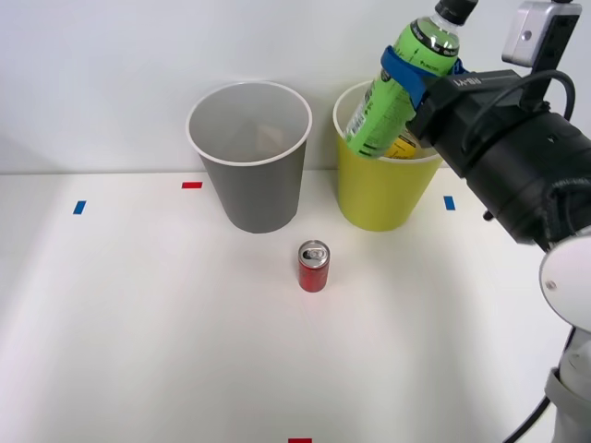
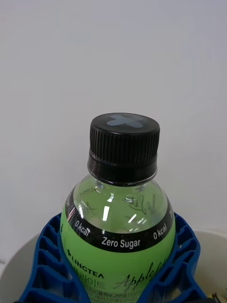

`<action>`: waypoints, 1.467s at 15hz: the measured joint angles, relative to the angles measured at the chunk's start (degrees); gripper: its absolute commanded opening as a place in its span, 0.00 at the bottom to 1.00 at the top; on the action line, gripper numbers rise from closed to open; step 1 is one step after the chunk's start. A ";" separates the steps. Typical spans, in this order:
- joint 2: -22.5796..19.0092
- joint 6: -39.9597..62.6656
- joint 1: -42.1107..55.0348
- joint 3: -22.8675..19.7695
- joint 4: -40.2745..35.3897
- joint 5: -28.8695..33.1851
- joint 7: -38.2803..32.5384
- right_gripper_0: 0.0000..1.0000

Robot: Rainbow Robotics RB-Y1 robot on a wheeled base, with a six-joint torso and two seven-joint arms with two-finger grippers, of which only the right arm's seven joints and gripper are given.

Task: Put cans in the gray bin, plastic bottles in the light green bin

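My right gripper (image 1: 406, 74) is clamped round the shoulder of the slim green-labelled plastic bottle (image 1: 399, 88), tilted over the lime bucket-shaped bin (image 1: 380, 198). It looks light, smooth and slippery, so the grip belongs below the black cap (image 2: 124, 142). One yellow-labelled bottle (image 1: 403, 148), I think, lies inside. One small red can (image 1: 313, 267) stands before one gray bin (image 1: 251, 189).

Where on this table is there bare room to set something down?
Bare: the wide near table in front of the red can, and the left side beside the gray bin. Crowded: the back right, where the right gripper holds the green bottle over the lime bin.
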 measured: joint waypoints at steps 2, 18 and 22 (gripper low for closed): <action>-0.13 -1.62 -5.43 -2.18 5.54 0.04 0.44 0.00; -7.17 -7.94 -18.01 -4.70 28.23 1.43 3.64 1.00; -7.04 -7.93 -16.96 -4.30 27.59 1.11 3.72 1.00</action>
